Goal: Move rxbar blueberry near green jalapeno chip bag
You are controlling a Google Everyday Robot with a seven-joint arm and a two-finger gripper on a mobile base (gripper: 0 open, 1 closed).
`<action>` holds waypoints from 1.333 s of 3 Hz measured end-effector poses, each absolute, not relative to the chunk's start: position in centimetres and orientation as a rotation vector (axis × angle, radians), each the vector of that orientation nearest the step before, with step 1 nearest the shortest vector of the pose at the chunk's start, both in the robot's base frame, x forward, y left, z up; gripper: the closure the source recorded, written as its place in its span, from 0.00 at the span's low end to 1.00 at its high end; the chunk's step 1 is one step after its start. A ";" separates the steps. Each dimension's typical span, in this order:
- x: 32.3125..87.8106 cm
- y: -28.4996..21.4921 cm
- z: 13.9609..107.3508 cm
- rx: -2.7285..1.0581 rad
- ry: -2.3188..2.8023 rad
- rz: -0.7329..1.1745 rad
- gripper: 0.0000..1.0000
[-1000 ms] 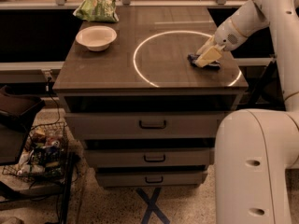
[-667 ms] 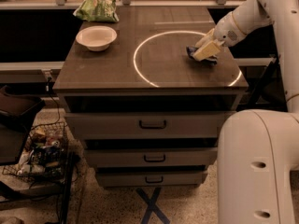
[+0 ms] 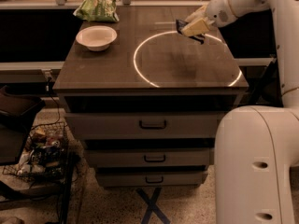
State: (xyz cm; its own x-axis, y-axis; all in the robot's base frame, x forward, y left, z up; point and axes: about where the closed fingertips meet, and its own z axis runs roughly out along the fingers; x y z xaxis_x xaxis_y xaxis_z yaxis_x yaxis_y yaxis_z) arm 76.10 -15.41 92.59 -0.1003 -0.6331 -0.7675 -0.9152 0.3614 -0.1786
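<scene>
The rxbar blueberry (image 3: 180,25) has risen off the worktop (image 3: 187,69) and shifted left, clamped in the hand (image 3: 192,28) (lifted, I judge, for carrying), well apart from the green jalapeno chip bag (image 3: 97,9) behind the white bowl (image 3: 96,36).

rxbar blueberry (image 3: 180,26) half hidden, inside gripper (image 3: 193,28) mid-air

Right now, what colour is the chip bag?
The chip bag is light green, camera view; claw holds rxbar above the table.
</scene>
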 end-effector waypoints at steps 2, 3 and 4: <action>81.4 -7.8 95.4 -1.158 1.838 0.485 1.00; 83.3 -6.1 96.2 -1.070 1.844 0.484 1.00; 83.6 -5.9 96.2 -1.056 1.846 0.487 1.00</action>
